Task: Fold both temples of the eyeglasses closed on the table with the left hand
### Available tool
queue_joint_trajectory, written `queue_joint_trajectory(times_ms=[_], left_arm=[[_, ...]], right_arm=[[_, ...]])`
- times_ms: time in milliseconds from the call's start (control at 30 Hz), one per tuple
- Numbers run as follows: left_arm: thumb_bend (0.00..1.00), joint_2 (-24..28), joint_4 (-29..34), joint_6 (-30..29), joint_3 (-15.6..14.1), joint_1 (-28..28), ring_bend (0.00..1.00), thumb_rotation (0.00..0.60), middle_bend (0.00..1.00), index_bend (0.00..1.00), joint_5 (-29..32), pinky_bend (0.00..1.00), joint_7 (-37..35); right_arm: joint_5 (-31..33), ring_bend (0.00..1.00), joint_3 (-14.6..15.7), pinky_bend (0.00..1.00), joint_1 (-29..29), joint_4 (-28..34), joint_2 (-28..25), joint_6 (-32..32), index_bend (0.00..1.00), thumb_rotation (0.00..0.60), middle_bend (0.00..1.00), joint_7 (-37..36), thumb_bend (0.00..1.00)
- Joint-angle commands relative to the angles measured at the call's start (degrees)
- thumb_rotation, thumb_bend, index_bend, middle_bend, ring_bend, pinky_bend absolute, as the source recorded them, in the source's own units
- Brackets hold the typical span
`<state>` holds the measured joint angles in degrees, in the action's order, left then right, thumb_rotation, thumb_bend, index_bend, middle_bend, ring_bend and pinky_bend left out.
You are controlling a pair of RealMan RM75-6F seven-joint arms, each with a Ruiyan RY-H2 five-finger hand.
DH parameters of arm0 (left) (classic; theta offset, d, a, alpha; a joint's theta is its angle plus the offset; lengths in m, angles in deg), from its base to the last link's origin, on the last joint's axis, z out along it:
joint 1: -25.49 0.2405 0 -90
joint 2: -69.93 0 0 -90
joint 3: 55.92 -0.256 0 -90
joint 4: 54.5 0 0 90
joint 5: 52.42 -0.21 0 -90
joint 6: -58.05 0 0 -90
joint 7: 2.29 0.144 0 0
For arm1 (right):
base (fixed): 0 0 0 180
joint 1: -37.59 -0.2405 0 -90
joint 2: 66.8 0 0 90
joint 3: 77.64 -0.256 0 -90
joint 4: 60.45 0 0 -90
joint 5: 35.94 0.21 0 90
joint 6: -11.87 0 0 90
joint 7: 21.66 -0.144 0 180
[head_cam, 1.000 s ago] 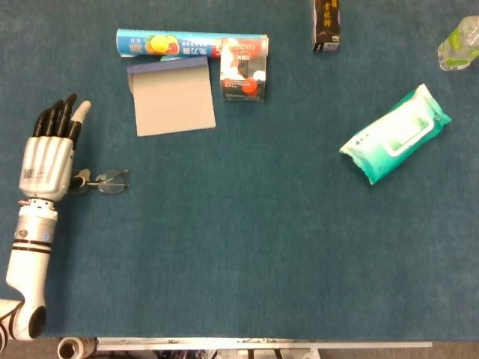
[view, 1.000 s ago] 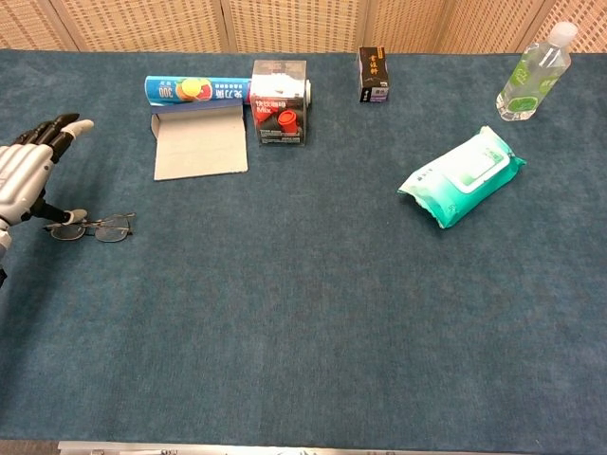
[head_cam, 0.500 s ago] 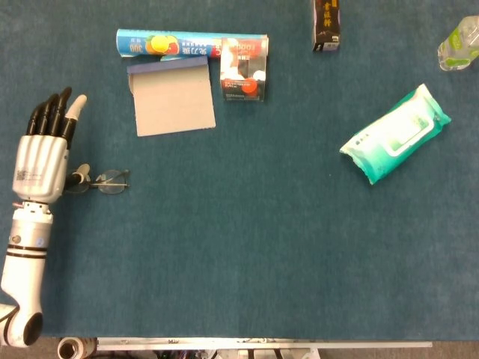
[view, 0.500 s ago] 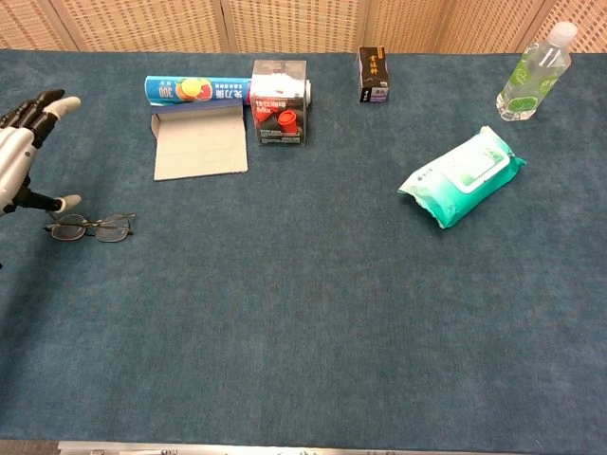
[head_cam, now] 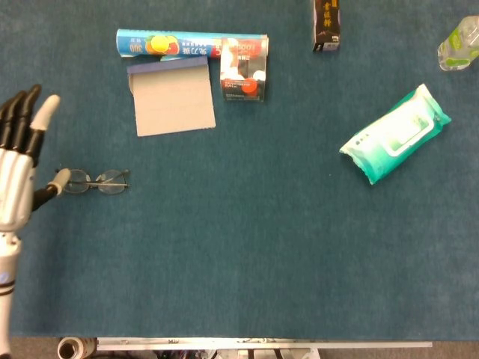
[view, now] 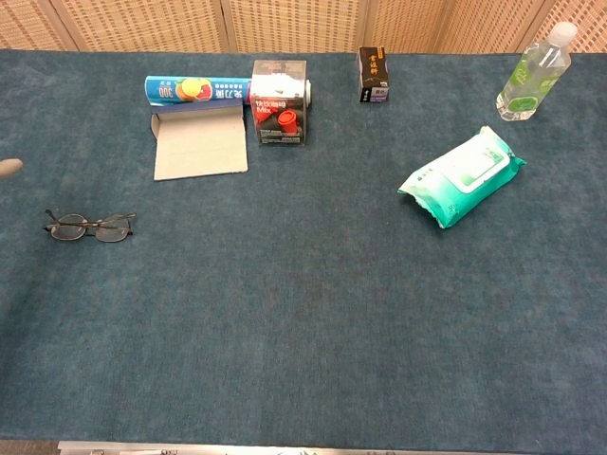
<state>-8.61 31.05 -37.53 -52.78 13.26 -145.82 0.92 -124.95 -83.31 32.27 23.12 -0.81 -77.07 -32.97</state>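
Lay folded flat on the table (head_cam: 247,247): eyeglasses (head_cam: 96,181), at 9 o'clock. Hovered just left of them: left hand (head_cam: 16,172), fingers extended and apart, empty. Saw no right hand.

- I see a colourful printed tube (head_cam: 191,43) lying along the far edge of the blue surface (head_cam: 247,254).
- A grey notepad (head_cam: 172,97) touches its near side.
- A red-and-white box (head_cam: 243,69) sits just beside the notepad.
- A small dark box (head_cam: 327,25) stands further right.
- A green wet-wipes pack (head_cam: 395,133) lies at an angle.
- A clear bottle (view: 534,74) stands far right.
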Motion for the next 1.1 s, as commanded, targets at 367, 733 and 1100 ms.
queue_joint_trajectory(times_ms=[367,733,1100], left_arm=[[0.10,11.3,7.2,-4.2,-3.6,6.2,0.00,0.600,0.00,0.00,-3.1,0.09,0.3],[0.10,13.9,8.9,0.6,-4.5,8.1,0.00,0.600,0.00,0.00,2.0,0.09,-0.6],[0.10,12.4,5.2,2.7,-2.8,8.4,0.00,0.600,0.00,0.00,5.2,0.09,-3.6]], right_arm=[[0.5,0.32,0.1,0.25,-0.4,0.2,0.6,0.7,0.68,0.600,0.54,1.7,0.28],[0.1,0.32,0.3,0.25,-0.4,0.6,0.5,0.4,0.68,0.600,0.54,2.1,0.28],[-0.6,0.32,0.8,0.25,-0.4,1.0,0.6,0.4,0.68,0.600,0.54,2.9,0.28]])
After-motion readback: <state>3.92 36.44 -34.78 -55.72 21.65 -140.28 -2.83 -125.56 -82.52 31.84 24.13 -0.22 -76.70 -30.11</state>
